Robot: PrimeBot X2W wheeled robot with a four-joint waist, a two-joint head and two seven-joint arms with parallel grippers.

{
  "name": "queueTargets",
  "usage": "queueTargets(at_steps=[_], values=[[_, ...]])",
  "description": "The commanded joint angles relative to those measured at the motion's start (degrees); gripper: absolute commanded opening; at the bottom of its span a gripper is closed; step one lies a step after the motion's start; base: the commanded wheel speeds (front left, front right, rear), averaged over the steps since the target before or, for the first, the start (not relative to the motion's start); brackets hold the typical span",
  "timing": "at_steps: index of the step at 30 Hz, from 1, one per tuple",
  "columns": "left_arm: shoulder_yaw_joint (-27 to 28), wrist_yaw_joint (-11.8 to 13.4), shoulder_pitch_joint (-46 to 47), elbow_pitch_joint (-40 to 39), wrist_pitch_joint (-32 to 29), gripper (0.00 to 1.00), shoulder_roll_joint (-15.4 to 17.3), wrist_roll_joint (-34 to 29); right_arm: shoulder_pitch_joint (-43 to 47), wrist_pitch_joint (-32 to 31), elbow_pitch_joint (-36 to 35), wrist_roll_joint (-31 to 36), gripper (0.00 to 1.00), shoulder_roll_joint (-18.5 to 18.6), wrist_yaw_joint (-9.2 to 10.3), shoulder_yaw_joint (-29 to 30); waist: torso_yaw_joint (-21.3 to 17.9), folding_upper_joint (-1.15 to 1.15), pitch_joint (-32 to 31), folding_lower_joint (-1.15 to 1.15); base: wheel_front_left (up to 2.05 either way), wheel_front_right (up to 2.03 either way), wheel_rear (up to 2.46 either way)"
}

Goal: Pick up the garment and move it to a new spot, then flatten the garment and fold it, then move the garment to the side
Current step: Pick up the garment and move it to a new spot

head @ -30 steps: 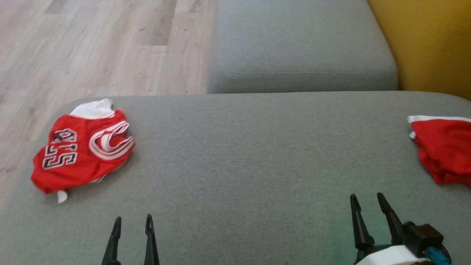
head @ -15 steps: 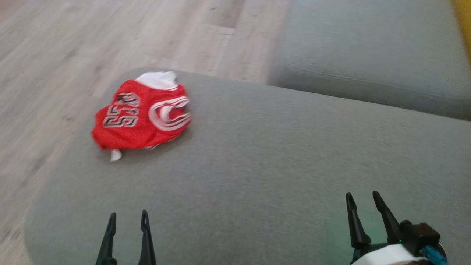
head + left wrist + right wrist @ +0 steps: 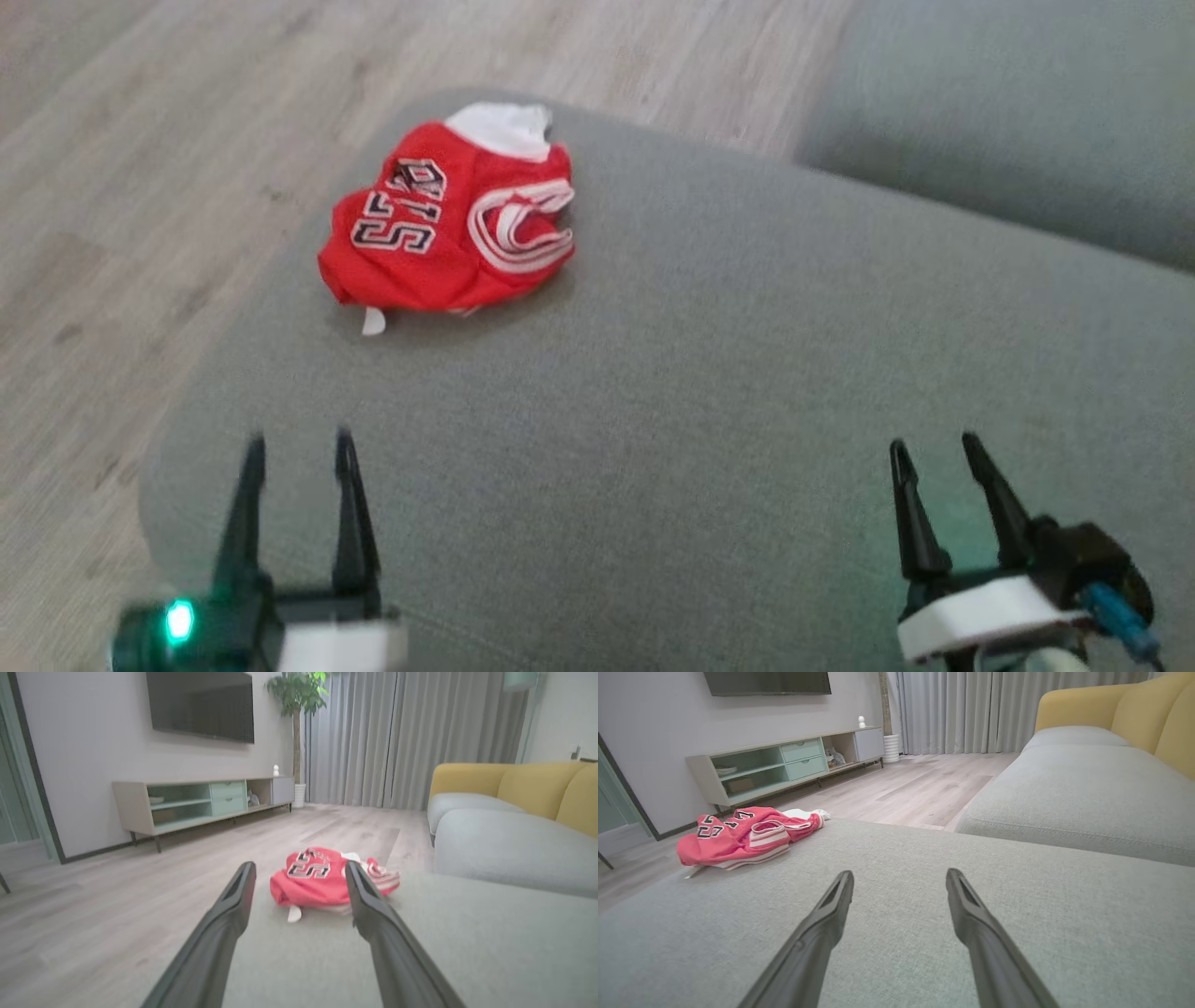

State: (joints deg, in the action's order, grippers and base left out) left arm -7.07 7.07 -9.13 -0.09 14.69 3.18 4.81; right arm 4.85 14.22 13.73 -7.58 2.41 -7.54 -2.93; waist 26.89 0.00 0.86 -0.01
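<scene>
Garment: the red garment (image 3: 448, 224) lay bunched in a loose heap, with number print facing up and red-and-white striped trim (image 3: 523, 224) curled on its right side.
Place: it sat at the far left corner of the grey sofa seat (image 3: 653, 420), close to the rounded edge above the wood floor (image 3: 140, 187).
Left end effector: the left end effector (image 3: 299, 441) was spread wide and empty, low over the seat. It was well short of the garment and roughly in line with it in the left wrist view.
Right end effector: the right end effector (image 3: 934, 443) was likewise fully parted and held nothing, well apart from the garment over bare cushion.
Handling: it looked light, thin and limp. It would probably sag and unfold when lifted, and the smooth mesh-like cloth might slide between the fingers.
Hold point: a raised fold in the red body, or the thicker striped trim, seemed the best place to pinch. The small white tab (image 3: 372, 321) at the near edge looked too slight to carry it.
Risk: a shallow pinch might catch only one layer. Because the garment lay near the seat's edge, a slip could drop it to the floor.
Stage: the pick-up had not begun, so the judged next step was the approach.
</scene>
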Motion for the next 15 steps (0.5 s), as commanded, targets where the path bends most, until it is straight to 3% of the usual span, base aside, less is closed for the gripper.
queueTargets(at_steps=[1, 7, 10, 15], values=[[2.1, 0.2, 5.6, -3.1, 0.3, 1.0, -0.3, -0.3, -3.4, 0.8, -2.1, 1.2, 1.0, 0.6, 0.05, -0.9, -0.6, 0.0, 4.5, 0.01, 0.0, 0.0, 0.0], [2.8, -2.7, 20.3, -2.5, 0.3, 1.0, 0.9, -1.1, -7.0, 0.8, -3.3, 2.4, 1.0, 4.6, 0.05, -1.3, -2.7, 0.0, 13.3, 0.01, 0.0, 0.0, 0.0], [3.2, -5.1, 30.4, 5.2, -0.1, 1.0, 2.8, -0.6, -9.0, 0.8, -4.2, 2.8, 1.0, 7.4, 0.05, -2.0, -3.9, 0.0, 17.2, 0.01, 0.0, 0.0, 0.0], [2.8, -9.1, 49.1, 21.8, -9.2, 1.0, 4.1, 1.8, -10.6, 0.8, -6.1, 2.3, 1.0, 12.2, 0.05, 0.0, -4.7, 0.0, 22.8, 0.01, 0.0, 0.0, 0.0]])
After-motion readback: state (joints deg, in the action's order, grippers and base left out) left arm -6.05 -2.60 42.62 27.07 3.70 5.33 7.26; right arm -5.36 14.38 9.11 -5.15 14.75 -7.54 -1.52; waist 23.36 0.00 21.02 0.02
